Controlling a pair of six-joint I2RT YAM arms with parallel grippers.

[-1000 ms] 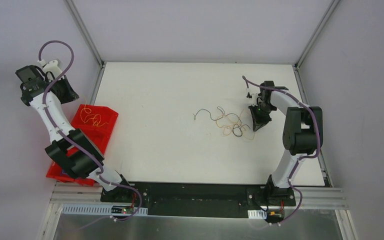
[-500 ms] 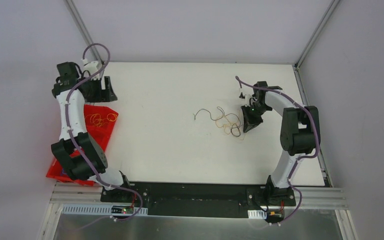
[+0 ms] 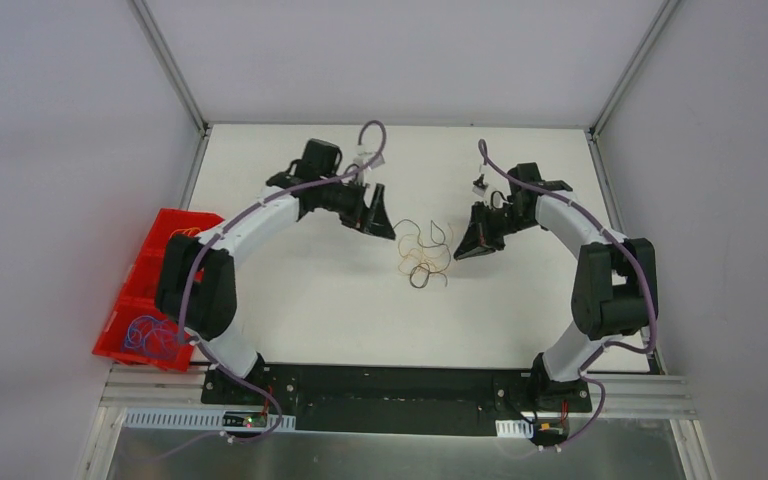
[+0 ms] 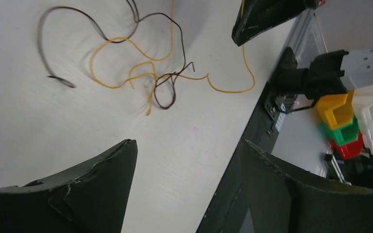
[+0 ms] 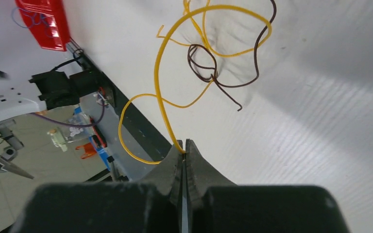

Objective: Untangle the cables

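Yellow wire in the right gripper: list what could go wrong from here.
The right gripper pinches the yellow wire only at its very fingertips, so it may slip out. The yellow wire crosses the dark wire and its loops; pulling could tighten the tangle. The left gripper is open and holds nothing, so both wires might drag along.

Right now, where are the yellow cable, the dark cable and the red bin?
yellow cable (image 5: 157, 73): right wrist view, on its tall rising stretch, left of the tangle.
dark cable (image 5: 258, 60): right wrist view, on its long right-hand curve.
red bin (image 3: 142, 272): top external view, on a bare red part.
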